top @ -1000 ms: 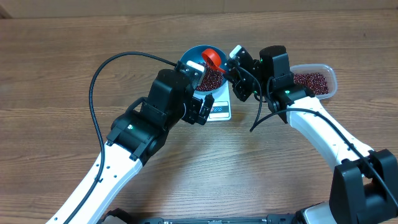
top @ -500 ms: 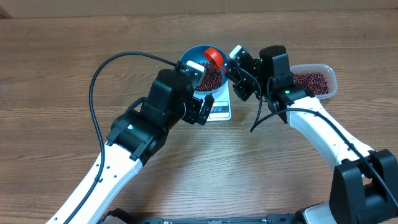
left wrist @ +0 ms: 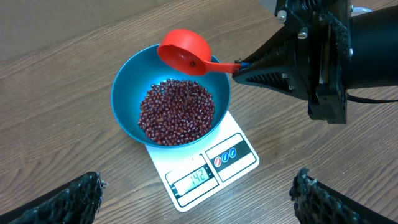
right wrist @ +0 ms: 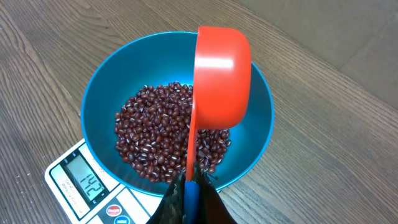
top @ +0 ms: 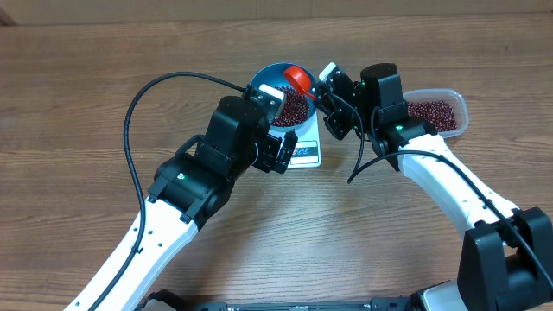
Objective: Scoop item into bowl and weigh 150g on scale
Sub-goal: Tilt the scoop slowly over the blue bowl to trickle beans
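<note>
Wood-grain table (top: 78, 95) carries the whole setup, and I describe it from my left to my right.

1. Left gripper (left wrist: 196, 202): I see its two black fingertips (left wrist: 71, 199) at the lower corners of the left wrist view, spread as wide as they go, with nothing between them. It hangs above the near edge of the scale, touching neither scale nor bowl. A black cable (top: 130, 130) loops over the left arm in the overhead view.

2. Blue bowl (left wrist: 124, 81): it sits on the scale platform and covers most of it. The red-brown beans (left wrist: 177, 112) lie in a loose heap across its bottom, filling it well short of the rim.

3. White kitchen scale (left wrist: 245, 138): only its front strip shows past the bowl. The display window (left wrist: 193, 179) reads 142, and a label panel with round icons sits beside it.

4. Red scoop (right wrist: 221, 74): it hangs over the bowl near the rim, clear of the heap and rolled onto its side. From the right wrist I see its rounded back; from the left wrist I see into the cup, which looks empty apart from one dark speck.

5. Right gripper (right wrist: 189, 199): its jaws are fully closed on the scoop's thin handle, at the handle's end.

6. Clear plastic tub (top: 460, 105): it stands at the far right, behind the right arm, well apart from the scale, with more beans inside it.
</note>
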